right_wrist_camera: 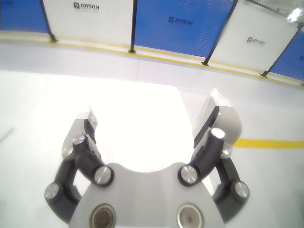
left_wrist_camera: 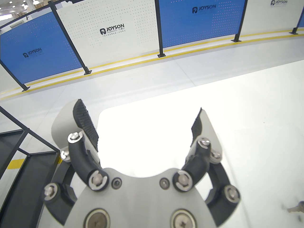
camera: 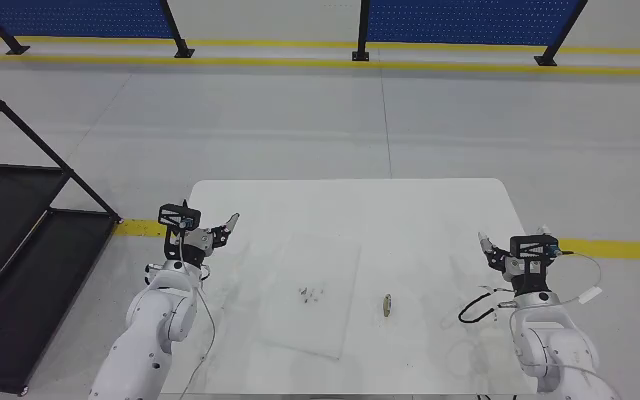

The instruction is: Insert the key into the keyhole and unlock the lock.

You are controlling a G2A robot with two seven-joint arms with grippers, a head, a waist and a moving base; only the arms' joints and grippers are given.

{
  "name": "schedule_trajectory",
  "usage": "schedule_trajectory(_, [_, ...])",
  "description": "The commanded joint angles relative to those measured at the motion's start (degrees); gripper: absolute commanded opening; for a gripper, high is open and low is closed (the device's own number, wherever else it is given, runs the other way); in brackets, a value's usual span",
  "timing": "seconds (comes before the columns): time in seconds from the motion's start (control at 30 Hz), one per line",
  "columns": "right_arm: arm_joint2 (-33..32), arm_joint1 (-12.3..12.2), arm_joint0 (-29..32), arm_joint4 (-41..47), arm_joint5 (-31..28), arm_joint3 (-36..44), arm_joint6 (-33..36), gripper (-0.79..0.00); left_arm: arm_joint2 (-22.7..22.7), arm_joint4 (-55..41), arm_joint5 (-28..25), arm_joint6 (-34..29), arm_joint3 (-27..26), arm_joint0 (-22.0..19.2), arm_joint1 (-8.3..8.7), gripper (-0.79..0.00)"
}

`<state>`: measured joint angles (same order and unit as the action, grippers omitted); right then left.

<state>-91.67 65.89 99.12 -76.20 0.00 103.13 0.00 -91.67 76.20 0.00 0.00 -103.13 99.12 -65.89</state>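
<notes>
Left gripper (left_wrist_camera: 139, 107) sits closest in its wrist view, fingers spread wide with nothing between the ribbed pads (left_wrist_camera: 86, 124), above a corner of the white table (left_wrist_camera: 237, 110). A small bunch of keys (left_wrist_camera: 295, 208) lies on the tabletop.

Right gripper (right_wrist_camera: 152, 100), in its own wrist view, is likewise spread and empty.

From above, the keys rest on a thin clear sheet (camera: 330, 325) at mid-table. The lock (camera: 386, 306) lies just off the sheet's edge, on the right gripper's side. Both grippers are well apart from the sheet, one on either side. A black cable (camera: 475, 308) lies beyond the lock.
</notes>
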Motion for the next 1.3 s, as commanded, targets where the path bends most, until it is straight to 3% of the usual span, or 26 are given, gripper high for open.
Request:
schedule_trajectory(0.0, [0.0,0.0,0.0,0.0,0.0,0.0,0.0,-0.001,0.0,0.0,0.0,0.0,0.0,0.0,0.0,0.0])
schedule_trajectory(0.17, [0.0,0.0,0.0,0.0,0.0,0.0,0.0,0.0,0.3,-0.2,-0.2,-0.3,-0.5,-0.1,-0.05,0.0])
schedule_trajectory(0.27, [0.0,0.0,0.0,0.0,0.0,0.0,0.0,0.0,1.8,-0.2,1.6,-4.3,-3.7,0.0,-0.33,0.0])
schedule_trajectory(0.47, [0.0,0.0,0.0,0.0,0.0,0.0,0.0,0.0,5.9,2.8,9.1,-17.9,-13.9,1.8,-0.99,0.0])
schedule_trajectory(0.63, [0.0,0.0,0.0,0.0,0.0,0.0,0.0,0.0,9.3,3.7,11.4,-32.3,-21.2,2.1,-1.36,0.0])
schedule_trajectory(0.97, [0.0,0.0,0.0,0.0,0.0,0.0,0.0,0.0,18.9,10.3,15.3,-58.6,-27.3,-4.9,-2.45,0.0])
schedule_trajectory(1.27, [0.0,0.0,0.0,0.0,0.0,0.0,0.0,0.0,29.6,14.1,15.8,-73.3,-24.8,-13.1,-4.29,0.0])
